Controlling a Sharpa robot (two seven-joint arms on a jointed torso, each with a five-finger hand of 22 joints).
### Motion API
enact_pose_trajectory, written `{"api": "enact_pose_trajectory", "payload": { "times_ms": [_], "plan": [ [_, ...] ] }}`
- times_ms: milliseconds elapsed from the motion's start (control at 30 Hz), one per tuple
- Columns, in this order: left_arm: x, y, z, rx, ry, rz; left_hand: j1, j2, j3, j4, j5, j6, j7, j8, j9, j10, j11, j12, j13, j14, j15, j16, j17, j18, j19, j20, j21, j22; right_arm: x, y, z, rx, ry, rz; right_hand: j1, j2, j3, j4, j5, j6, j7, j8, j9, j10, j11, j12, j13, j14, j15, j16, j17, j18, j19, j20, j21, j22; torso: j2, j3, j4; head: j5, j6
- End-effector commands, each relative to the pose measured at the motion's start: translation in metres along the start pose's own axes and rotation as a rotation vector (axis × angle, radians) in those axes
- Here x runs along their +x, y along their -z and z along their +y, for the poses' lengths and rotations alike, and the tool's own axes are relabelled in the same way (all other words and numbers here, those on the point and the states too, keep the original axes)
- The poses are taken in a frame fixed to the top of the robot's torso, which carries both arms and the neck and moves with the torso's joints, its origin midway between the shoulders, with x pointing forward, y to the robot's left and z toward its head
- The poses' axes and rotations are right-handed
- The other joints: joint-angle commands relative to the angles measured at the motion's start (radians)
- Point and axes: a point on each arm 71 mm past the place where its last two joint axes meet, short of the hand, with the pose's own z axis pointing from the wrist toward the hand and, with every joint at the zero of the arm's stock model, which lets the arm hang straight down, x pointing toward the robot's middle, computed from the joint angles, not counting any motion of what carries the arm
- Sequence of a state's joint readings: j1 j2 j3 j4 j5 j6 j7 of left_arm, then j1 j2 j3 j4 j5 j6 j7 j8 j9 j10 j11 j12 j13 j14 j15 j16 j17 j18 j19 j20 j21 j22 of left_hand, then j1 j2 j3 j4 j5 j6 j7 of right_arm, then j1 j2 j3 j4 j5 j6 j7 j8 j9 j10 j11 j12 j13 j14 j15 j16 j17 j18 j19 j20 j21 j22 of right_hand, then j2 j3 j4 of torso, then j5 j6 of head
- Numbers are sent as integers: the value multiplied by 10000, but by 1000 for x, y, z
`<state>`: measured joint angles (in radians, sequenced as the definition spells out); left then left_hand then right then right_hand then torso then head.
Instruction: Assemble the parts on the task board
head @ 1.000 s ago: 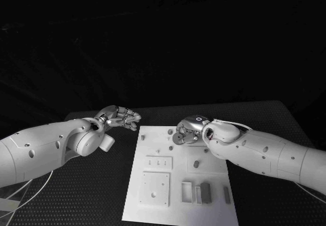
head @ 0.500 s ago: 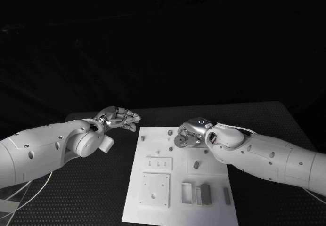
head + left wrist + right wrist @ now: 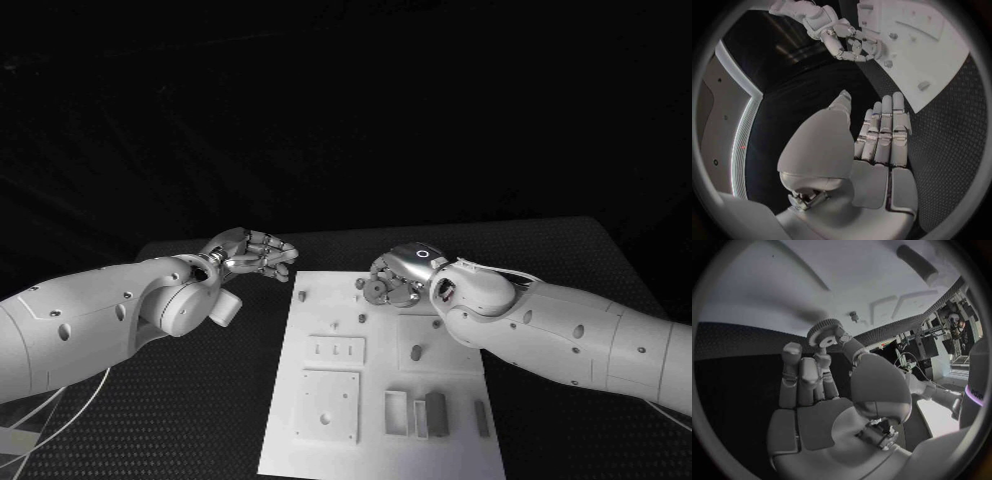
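**Operator:** I'll start with the gear (image 3: 824, 333). It's a small toothed wheel, and I have it pinched at the fingertips of my right hand (image 3: 394, 280). On the right wrist camera the thumb presses one face and a finger backs the other, with the toothed rim standing clear above them.

**Supervisor:** Where is that relative to the board?

**Operator:** The fingers hold it just above the far end of the task board (image 3: 335, 405), the white plate. A small peg (image 3: 854, 315) stands on the plate just beyond my fingertips; I can't tell whether the gear touches anything there.

**Supervisor:** What else sits on the board?

**Operator:** Nearer me than those fingers, a grey oval part (image 3: 415, 351) in a recess, then a row of upright rectangular pieces (image 3: 436, 412) at the near end.

**Supervisor:** And your left hand?

**Operator:** The left hand (image 3: 254, 251) hangs over the black table (image 3: 202, 390), off the board's far corner. Its fingers lie straight and side by side, holding nothing, well apart from the gear.
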<state>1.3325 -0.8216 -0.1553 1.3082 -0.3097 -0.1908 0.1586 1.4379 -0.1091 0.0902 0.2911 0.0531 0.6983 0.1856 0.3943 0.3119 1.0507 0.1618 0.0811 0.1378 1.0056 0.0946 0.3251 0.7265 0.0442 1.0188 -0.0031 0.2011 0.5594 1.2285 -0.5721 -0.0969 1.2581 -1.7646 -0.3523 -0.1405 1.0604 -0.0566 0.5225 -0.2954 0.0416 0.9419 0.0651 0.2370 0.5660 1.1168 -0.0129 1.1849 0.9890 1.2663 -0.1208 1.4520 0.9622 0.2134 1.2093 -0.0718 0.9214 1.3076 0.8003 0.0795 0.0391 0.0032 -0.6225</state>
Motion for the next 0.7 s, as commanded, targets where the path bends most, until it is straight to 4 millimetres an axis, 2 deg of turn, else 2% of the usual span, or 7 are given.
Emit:
{"api": "enact_pose_trajectory", "payload": {
  "times_ms": [33,133,333,700],
  "plan": [
    [1,0,-1,79,41,32,34,102,-43,4,-2,-36,305,-31,10,25,24,-40,9,55,-3,-43,7,140,10,-27,-45,17,-3,-3,9,-170,343,-366,-28,-27,-21,22,67,426,357,279,153,74,10,-35,-12,81,19,33,7,484,76,-30,42,127,6,6,1,17,5],
    [2,0,-1,90,47,70,35,101,-44,4,-2,-35,304,-31,11,26,24,-41,10,56,-3,-45,9,140,11,-27,-46,17,-3,-7,19,-406,456,-491,-25,-47,-25,23,67,428,356,277,152,86,8,-40,-19,91,17,28,8,484,84,-35,39,123,6,2,-6,16,18],
    [2,0,-1,91,44,71,35,103,-44,5,-2,-34,304,-31,11,27,23,-42,11,57,-3,-48,12,140,11,-27,-46,18,1,-13,30,-650,448,-556,8,-126,-28,21,67,425,354,267,146,117,6,-57,-43,102,15,4,-18,484,102,-48,24,109,13,0,26,-8,46],
    [3,-1,-2,104,45,102,35,105,-45,6,-2,-34,304,-33,13,28,24,-45,12,59,-3,-54,18,140,12,-26,-49,20,15,-19,40,-632,618,-627,76,-181,-12,20,67,416,356,251,137,149,7,-73,-65,139,15,-8,7,484,124,-62,10,97,13,-18,40,19,75]
  ]
}}
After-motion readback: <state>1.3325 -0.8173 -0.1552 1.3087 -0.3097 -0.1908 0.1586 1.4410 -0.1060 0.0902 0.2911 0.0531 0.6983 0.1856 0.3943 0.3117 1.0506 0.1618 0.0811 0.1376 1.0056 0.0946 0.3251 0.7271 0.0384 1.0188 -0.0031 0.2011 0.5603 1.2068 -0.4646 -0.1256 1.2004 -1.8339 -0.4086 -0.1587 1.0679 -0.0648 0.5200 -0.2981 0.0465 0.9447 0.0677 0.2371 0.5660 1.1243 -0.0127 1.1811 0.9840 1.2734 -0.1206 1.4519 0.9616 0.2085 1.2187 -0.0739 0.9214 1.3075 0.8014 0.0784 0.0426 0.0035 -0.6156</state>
